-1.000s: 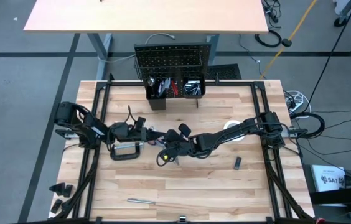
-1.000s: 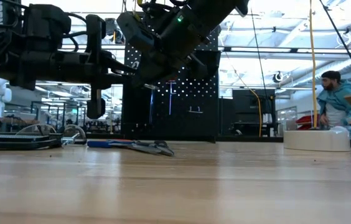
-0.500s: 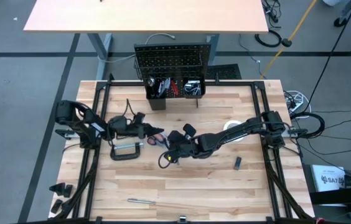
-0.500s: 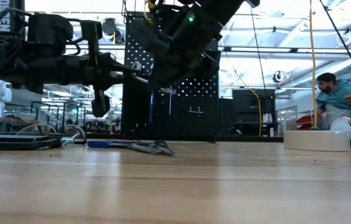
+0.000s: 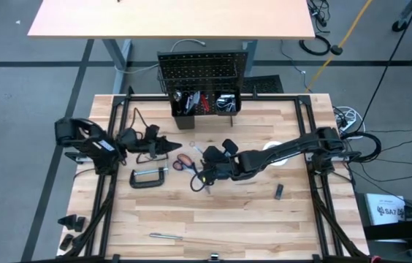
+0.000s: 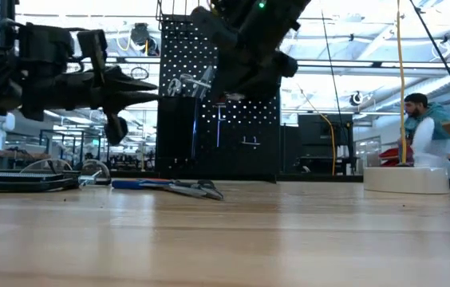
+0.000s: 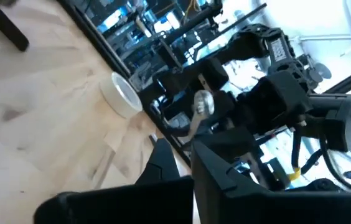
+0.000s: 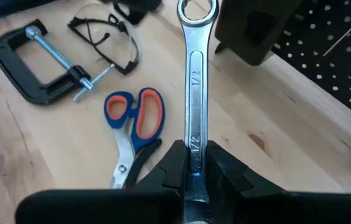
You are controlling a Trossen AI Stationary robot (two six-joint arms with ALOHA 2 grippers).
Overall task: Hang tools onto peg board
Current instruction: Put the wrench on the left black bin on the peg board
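The right gripper (image 8: 194,165) is clamped on the shank of a long silver combination wrench (image 8: 195,93), its fingers pinching the flat bar low down so the ring end sticks out clear ahead. Held that way, the ring is free to slip over a peg, which I take to be the reason for the grip. In the high view the right gripper (image 5: 210,173) sits over mid-table, well short of the upright black perforated peg board (image 5: 200,71) at the far edge, so the wrench has yet to be hung.

The left gripper (image 5: 168,148) is pinched closed with nothing in it, hovering over the left of the tan wooden tabletop (image 5: 264,219), seemingly waiting out of the way.

Loose on the wood below the wrench I count 1 black C-clamp (image 8: 35,62) with a silver screw, 1 pair of clear safety glasses (image 8: 107,43) and 1 pair of scissors with red-and-blue handles (image 8: 132,124), all lying flat and apart from each other. Further off there is 1 white tape roll (image 6: 406,178), 1 small dark bit (image 5: 279,191) and 1 thin metal rod (image 5: 166,236) near the front edge. The black bins (image 5: 206,102) at the board's foot hold more tools, too crowded to count.

A person (image 6: 424,127) stands in the room behind.
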